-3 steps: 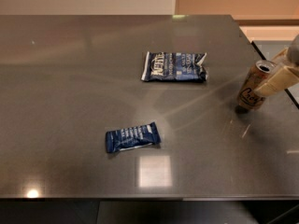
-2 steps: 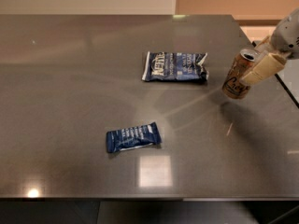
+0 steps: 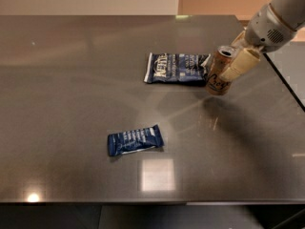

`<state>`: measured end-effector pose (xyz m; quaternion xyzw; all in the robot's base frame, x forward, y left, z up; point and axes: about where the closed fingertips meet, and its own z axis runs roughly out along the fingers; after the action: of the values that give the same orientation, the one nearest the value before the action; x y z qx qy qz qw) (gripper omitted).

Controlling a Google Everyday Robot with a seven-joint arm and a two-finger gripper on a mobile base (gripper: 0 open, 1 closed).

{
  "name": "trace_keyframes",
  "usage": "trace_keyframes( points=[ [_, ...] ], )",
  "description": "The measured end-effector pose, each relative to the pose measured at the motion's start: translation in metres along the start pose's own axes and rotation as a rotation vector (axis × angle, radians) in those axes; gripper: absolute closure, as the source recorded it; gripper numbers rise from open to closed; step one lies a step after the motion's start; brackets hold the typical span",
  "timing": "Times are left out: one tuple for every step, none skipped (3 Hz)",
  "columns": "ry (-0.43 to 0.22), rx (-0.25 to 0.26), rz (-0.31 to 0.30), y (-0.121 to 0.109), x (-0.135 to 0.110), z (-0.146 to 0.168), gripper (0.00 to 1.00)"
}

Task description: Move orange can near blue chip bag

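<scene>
The orange can is tilted and held just above the dark table, right beside the right end of the blue chip bag. My gripper comes in from the upper right and is shut on the can; one cream finger lies across the can's right side. The blue chip bag lies flat at the table's middle back, with white lettering facing up.
A smaller dark blue bar-shaped wrapper lies toward the front of the table. The table's right edge runs just right of the can. A bright light reflection shows near the front edge.
My gripper has carried the orange can left and toward the back, from near the table's right edge to beside the blue chip bag's right end.
</scene>
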<state>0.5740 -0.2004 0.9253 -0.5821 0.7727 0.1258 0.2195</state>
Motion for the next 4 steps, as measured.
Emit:
trace_keyframes(
  points=[
    [0.017,-0.032,-0.019,-0.002,-0.010,0.020,1.00],
    [0.027,-0.043,-0.040,-0.003,-0.013,0.035,1.00],
    [0.035,-0.033,-0.071,-0.004,-0.014,0.046,0.82],
    [0.030,-0.026,-0.087,-0.005,-0.015,0.053,0.59]
  ],
)
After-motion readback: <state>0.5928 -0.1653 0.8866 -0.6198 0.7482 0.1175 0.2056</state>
